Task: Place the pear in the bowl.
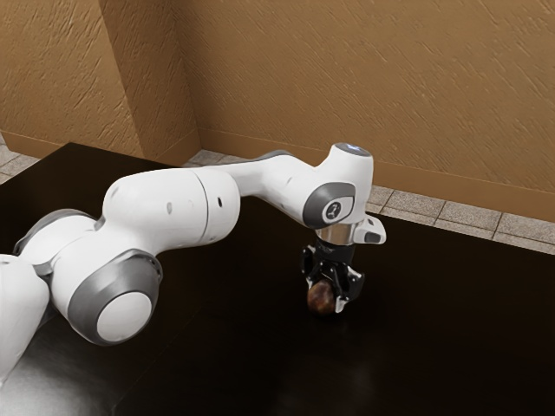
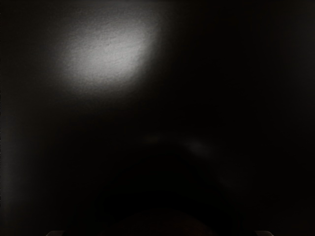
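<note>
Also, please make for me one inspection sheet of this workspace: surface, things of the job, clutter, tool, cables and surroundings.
Surface: dark table, glossy, with a pale light patch on it.
Job's things: one rounded red-brown thing, presumably the pear; cannot tell if it touches the table.
Clutter: nothing seen.
Tool: black tool, pointing down, right at the red-brown thing; cannot tell if it grips.
Cables: nothing seen.
Surroundings: rough brown wall, with pale floor tiles between it and the table.
</note>
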You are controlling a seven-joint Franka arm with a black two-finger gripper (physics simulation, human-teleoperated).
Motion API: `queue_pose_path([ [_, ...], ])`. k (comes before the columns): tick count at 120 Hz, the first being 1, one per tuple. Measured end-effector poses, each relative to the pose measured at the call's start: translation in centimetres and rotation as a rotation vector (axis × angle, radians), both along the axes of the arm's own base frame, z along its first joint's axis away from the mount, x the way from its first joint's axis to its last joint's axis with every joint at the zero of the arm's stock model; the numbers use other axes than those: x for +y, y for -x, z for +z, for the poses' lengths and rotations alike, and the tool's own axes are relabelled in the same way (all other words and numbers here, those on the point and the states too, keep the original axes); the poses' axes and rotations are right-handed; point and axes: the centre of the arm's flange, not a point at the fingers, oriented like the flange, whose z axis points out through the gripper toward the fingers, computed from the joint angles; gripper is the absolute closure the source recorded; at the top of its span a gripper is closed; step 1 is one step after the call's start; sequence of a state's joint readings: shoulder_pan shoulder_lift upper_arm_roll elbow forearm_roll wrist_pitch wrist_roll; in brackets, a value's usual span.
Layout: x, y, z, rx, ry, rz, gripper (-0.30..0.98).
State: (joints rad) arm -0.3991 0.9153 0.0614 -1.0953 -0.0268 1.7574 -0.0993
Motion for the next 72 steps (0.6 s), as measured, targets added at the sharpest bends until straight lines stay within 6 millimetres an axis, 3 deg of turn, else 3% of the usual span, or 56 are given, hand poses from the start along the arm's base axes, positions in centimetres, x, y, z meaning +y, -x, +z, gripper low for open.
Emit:
queue_pose_path([
  [40,0.1,0.1,2.4,0.000,-0.010,0.007,0.39],
  [72,3.5,0.4,4.2,0.071,-0.042,0.054,0.42],
])
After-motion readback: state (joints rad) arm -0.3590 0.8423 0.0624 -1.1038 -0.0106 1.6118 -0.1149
